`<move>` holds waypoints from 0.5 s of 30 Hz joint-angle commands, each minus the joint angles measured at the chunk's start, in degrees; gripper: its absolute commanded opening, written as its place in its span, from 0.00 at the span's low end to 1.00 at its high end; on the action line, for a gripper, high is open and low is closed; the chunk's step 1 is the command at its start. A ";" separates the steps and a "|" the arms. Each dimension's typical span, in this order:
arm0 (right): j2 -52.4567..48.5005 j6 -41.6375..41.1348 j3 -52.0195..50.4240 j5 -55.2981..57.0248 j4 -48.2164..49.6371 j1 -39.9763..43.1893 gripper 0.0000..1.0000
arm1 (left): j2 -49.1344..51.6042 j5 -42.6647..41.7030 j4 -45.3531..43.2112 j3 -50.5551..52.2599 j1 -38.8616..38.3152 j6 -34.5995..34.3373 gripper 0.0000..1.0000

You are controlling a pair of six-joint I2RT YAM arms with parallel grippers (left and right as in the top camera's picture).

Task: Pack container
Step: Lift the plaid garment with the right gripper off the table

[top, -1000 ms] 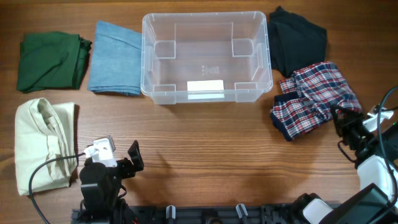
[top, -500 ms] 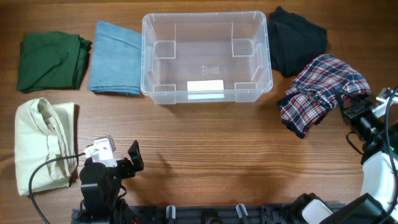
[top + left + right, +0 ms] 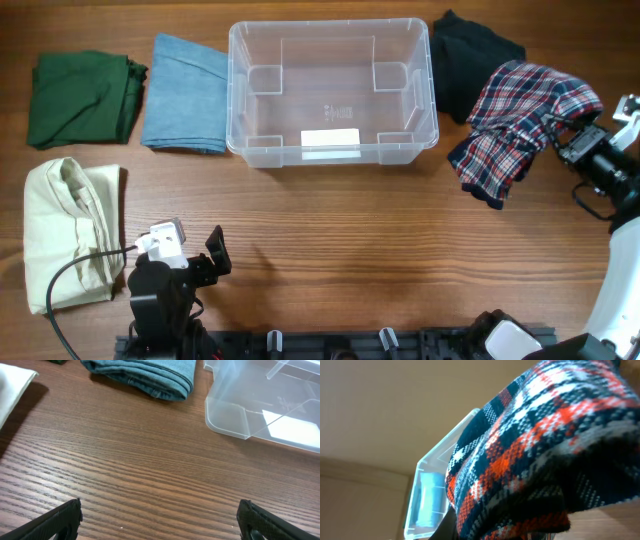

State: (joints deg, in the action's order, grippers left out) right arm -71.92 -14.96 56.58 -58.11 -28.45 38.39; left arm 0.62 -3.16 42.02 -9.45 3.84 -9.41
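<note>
The clear plastic container [image 3: 331, 92] with a white label stands empty at the back middle of the table; its near corner shows in the left wrist view [image 3: 260, 405] and its edge in the right wrist view [image 3: 427, 495]. My right gripper [image 3: 562, 132] is shut on a red, white and navy plaid garment [image 3: 515, 125] and holds it lifted to the right of the container. The garment covers the right part of the right wrist view [image 3: 540, 455] and hides the fingers. My left gripper [image 3: 212, 258] is open and empty near the front left; its fingertips frame bare wood [image 3: 160, 520].
A dark green garment [image 3: 82, 97] and a folded blue garment [image 3: 186, 93] lie left of the container. A cream garment [image 3: 68, 230] lies at the front left. A black garment [image 3: 472, 70] lies right of the container, behind the plaid one.
My right gripper has lifted the plaid garment off the table and carried it back and up, toward the black garment. The left arm has not moved.
</note>
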 commanded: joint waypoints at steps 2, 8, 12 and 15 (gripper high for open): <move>1.55 6.12 5.66 0.42 -2.95 -0.37 0.04 | -0.46 -1.07 0.59 0.02 0.35 -0.87 1.00; 1.55 9.60 12.20 6.45 -9.09 -3.78 0.04 | -0.46 -1.07 0.59 0.02 0.35 -0.87 1.00; 1.53 11.61 18.73 12.02 -13.11 -8.52 0.04 | -0.46 -1.07 0.59 0.02 0.35 -0.87 1.00; 1.53 12.20 23.54 16.00 -15.45 -12.17 0.04 | -0.46 -1.07 0.59 0.02 0.35 -0.87 1.00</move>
State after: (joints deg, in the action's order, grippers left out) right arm -71.88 -5.85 73.49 -46.87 -43.05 29.69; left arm 0.62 -3.16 42.00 -9.45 3.84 -9.41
